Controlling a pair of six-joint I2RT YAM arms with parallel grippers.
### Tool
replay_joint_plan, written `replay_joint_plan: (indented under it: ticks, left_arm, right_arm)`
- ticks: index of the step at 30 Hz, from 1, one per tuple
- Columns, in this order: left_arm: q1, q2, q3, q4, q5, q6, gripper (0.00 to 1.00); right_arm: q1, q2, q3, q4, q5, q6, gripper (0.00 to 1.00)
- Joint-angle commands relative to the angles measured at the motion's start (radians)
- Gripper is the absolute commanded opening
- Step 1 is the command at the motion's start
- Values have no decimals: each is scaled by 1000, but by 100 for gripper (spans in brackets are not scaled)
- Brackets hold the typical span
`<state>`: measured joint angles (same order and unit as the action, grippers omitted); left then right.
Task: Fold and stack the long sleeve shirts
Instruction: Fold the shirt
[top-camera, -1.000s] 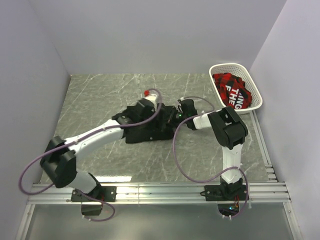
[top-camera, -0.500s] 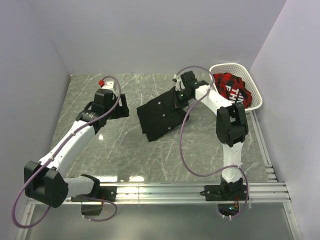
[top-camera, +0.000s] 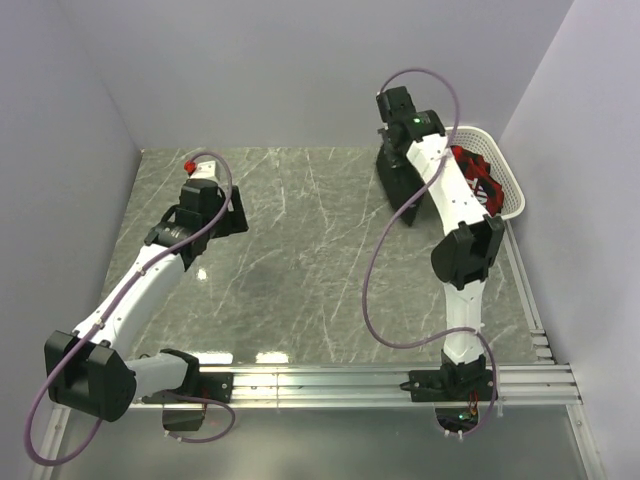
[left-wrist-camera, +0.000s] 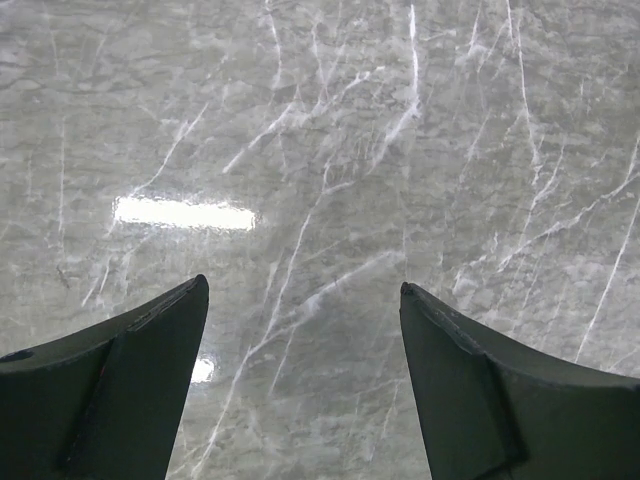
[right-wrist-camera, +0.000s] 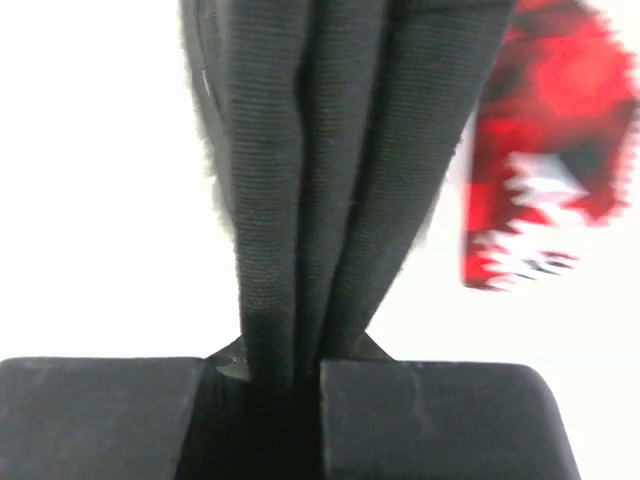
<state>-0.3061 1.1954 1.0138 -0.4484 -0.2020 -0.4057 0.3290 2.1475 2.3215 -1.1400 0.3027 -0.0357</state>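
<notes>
A folded black long sleeve shirt (top-camera: 400, 190) hangs off the table at the back right, just left of the white basket (top-camera: 470, 130). My right gripper (top-camera: 390, 158) is raised and shut on the shirt's top edge. In the right wrist view the black fabric folds (right-wrist-camera: 320, 150) run out from between the closed fingers of that gripper (right-wrist-camera: 300, 365). My left gripper (top-camera: 236, 212) hovers over the left part of the table, open, with only bare marble between its fingers (left-wrist-camera: 120, 390).
The basket holds a red and black garment with white lettering (top-camera: 480, 185), seen blurred in the right wrist view (right-wrist-camera: 550, 150). The grey marble table (top-camera: 300, 270) lies between two side walls and a back wall. A metal rail (top-camera: 320, 380) runs along the near edge.
The right gripper has lifted the folded black shirt off the table's middle and carried it up and back beside the basket. The left gripper has pulled away from the shirt to the left.
</notes>
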Motion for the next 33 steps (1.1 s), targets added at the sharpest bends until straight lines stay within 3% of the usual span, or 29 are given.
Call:
replay_joint_plan:
  ticks: [1, 7, 14, 24, 26, 33]
  left_arm:
    - [9, -26, -7, 7, -22, -2, 83]
    - [21, -25, -11, 10, -8, -12, 83]
    - [35, -23, -14, 11, -7, -18, 83]
    - [73, -36, -20, 20, 3, -33, 83]
    - [78, -37, -18, 19, 12, -38, 83]
    - [104, -43, -21, 24, 23, -48, 83]
  right_arm:
    - [31, -80, -12, 10, 364, -68, 0]
    - [126, -81, -313, 224, 634, -167, 0]
    - [249, 190, -376, 192, 849, -67, 0]
    - [459, 264, -380, 169, 805, -12, 1]
    - [484, 291, -369, 141, 797, 5, 7]
    - [593, 341, -329, 108, 766, 23, 13]
